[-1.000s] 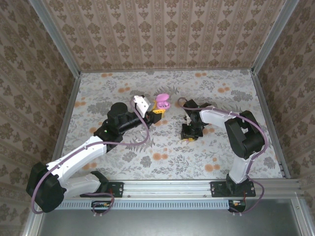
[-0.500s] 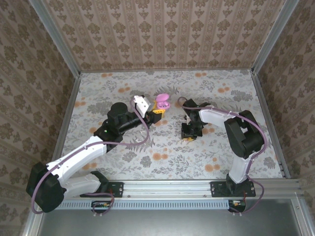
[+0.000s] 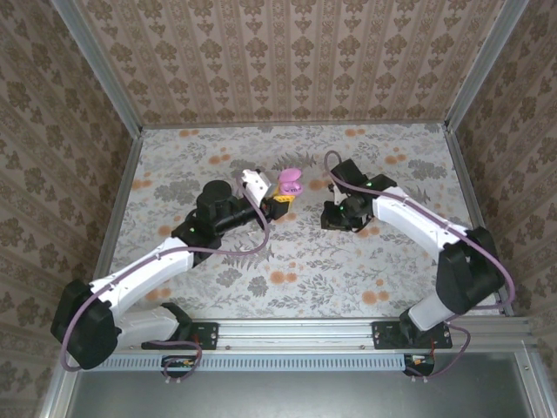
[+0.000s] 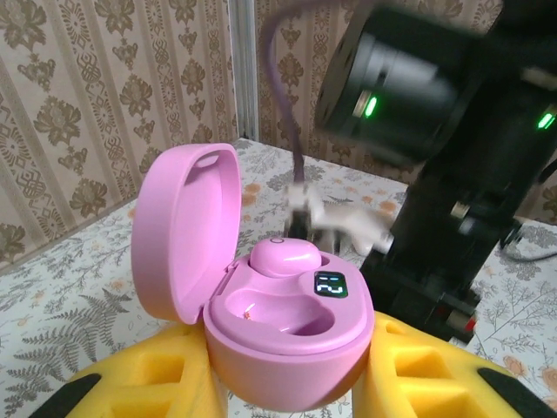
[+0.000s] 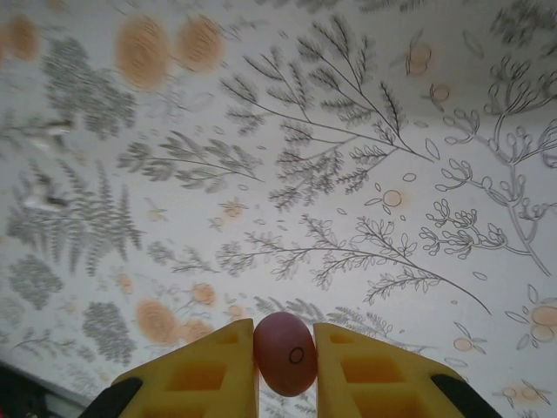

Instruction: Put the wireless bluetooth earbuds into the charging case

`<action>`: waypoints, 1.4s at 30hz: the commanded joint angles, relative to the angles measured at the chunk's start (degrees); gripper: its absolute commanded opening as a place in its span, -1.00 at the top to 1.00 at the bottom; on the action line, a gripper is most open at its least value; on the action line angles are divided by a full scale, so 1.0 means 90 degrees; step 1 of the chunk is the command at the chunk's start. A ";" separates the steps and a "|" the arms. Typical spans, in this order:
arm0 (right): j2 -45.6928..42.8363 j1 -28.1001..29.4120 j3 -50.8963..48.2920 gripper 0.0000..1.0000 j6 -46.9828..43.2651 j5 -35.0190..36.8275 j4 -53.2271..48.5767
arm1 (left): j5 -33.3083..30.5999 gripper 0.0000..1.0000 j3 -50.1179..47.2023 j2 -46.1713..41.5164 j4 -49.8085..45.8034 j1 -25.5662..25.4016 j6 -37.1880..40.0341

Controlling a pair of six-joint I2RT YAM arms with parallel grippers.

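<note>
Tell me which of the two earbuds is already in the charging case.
The pink earbud seated in the open case; the other earbud is pinched in the right gripper.

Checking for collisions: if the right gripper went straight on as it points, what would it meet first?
Probably the floral tabletop: past the right gripper, jaws shut on an earbud, its wrist view shows that surface ahead. Depth unclear.
</note>
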 commanded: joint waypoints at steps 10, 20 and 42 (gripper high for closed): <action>-0.1052 0.0131 0.2055 0.56 -0.0018 0.0316 -0.1486 | 0.0008 0.32 0.0168 0.0305 0.0236 -0.0024 0.0169; -0.0528 0.0709 0.3036 0.56 0.0115 0.0289 -0.1192 | 0.0082 0.32 0.0263 0.0440 0.0238 -0.0049 0.0216; 0.0351 0.1211 0.3545 0.57 0.0178 0.0528 -0.1002 | 0.0126 0.32 0.0293 0.0394 0.0266 -0.0094 0.0237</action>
